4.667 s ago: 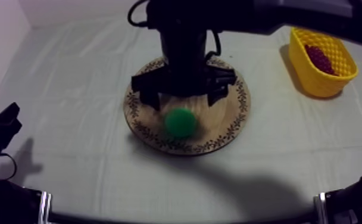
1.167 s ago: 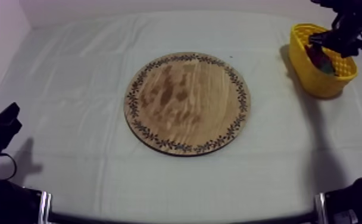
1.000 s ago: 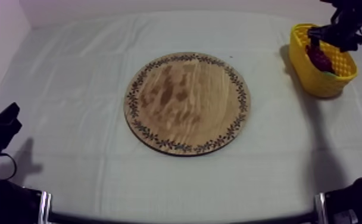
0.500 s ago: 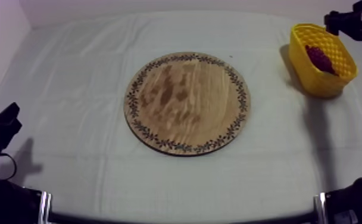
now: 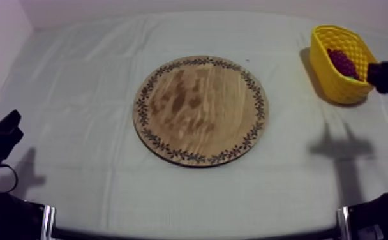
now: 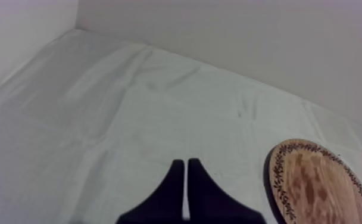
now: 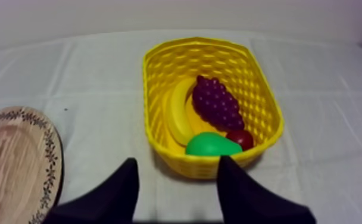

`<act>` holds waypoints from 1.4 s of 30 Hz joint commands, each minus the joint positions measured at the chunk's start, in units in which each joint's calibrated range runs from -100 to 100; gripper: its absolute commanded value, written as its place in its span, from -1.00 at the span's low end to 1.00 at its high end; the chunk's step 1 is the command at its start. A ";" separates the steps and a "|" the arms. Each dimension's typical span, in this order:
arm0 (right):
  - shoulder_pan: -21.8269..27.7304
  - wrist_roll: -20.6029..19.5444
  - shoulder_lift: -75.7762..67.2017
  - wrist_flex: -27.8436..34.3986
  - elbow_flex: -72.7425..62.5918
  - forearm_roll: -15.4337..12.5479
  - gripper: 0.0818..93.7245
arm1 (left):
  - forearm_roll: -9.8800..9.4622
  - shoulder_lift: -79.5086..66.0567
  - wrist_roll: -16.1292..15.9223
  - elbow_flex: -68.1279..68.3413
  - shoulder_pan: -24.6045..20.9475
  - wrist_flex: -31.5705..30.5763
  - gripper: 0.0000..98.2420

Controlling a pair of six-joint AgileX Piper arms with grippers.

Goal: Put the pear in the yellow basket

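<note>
Green pear (image 7: 212, 145) inside yellow basket (image 7: 149, 95), against its near wall; right gripper (image 7: 177, 162) spread empty just outside; risk of clipping basket rim.

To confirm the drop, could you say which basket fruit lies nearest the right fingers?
The green pear, at the basket's near wall; the others lie farther back.

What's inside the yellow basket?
The yellow basket holds the pear, a bunch of grapes, a banana and a small red fruit, partly covered by pear and grapes. Its floor beneath is hidden.
</note>
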 commanded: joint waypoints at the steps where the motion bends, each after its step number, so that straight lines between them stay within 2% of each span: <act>1: 0.05 3.19 -13.59 -0.37 7.92 -3.92 -0.32 | -0.02 0.00 -0.01 0.00 0.01 -0.01 -1.00; 9: -0.10 12.05 -26.96 3.76 16.58 -14.26 -0.60 | -0.02 0.00 -0.01 0.00 0.01 -0.01 -1.00; 15: -0.07 14.46 -32.79 9.10 19.33 -17.61 -0.90 | -0.02 0.00 -0.01 0.00 0.01 -0.01 -1.00; 19: -0.20 16.43 -35.86 11.74 19.57 -20.25 -0.97 | -0.02 0.00 -0.01 0.00 0.01 -0.01 -1.00; 24: -0.46 18.56 -37.50 12.63 19.98 -21.27 -0.98 | -0.02 0.00 -0.01 0.00 0.01 -0.01 -1.00; 26: -0.53 19.09 -37.67 12.80 20.32 -21.29 -0.92 | -0.02 0.00 -0.01 0.00 0.01 -0.01 -1.00; 42: -0.58 17.39 -37.84 12.97 20.65 -21.32 -0.99 | -0.02 0.00 -0.01 0.00 0.01 -0.01 -1.00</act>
